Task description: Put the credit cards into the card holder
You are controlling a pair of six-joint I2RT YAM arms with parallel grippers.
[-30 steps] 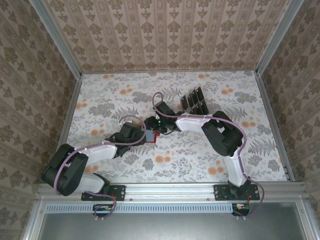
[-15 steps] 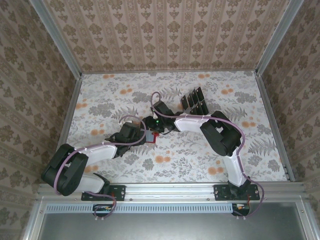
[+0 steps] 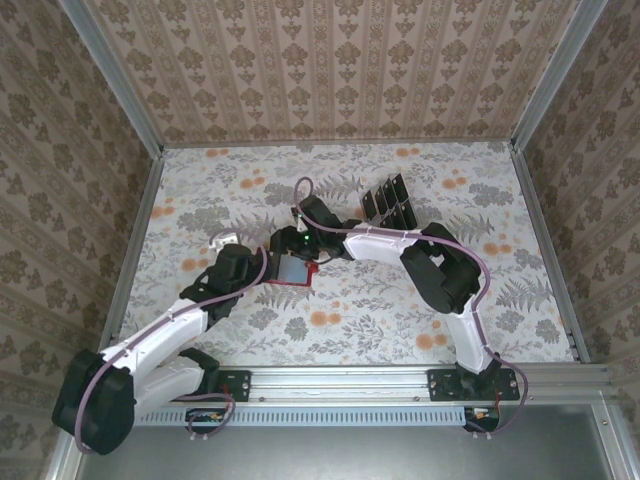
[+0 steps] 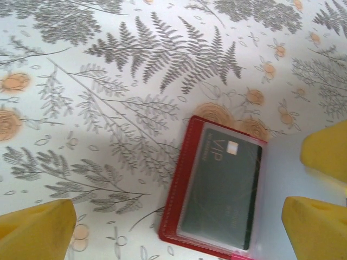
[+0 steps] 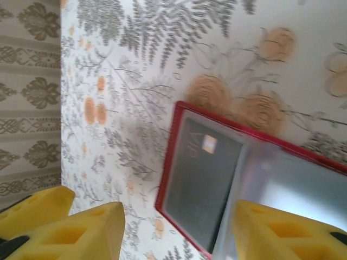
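The card holder (image 3: 293, 270) lies open on the flowered table, a red wallet with pale clear pockets. A dark credit card (image 4: 222, 189) marked VIP sits inside its clear pocket, also seen in the right wrist view (image 5: 198, 179). Several more dark credit cards (image 3: 388, 200) stand upright in a rack at the back. My left gripper (image 3: 258, 268) is open just left of the wallet, its yellow fingers (image 4: 38, 230) wide apart with the wallet's red edge (image 4: 179, 206) between them. My right gripper (image 3: 300, 248) hovers over the wallet's far side, jaws apart, one finger (image 5: 282, 233) over the pale pocket flap (image 5: 260, 179).
The table is walled by patterned panels with metal corner posts (image 3: 135, 120). The rack with the cards stands just behind the right arm's forearm (image 3: 385, 243). Both arms meet at the middle of the table, close together.
My left arm has drawn back to the left and its gripper has come off the wallet, showing more of it. My right gripper has shifted slightly left and farther back.
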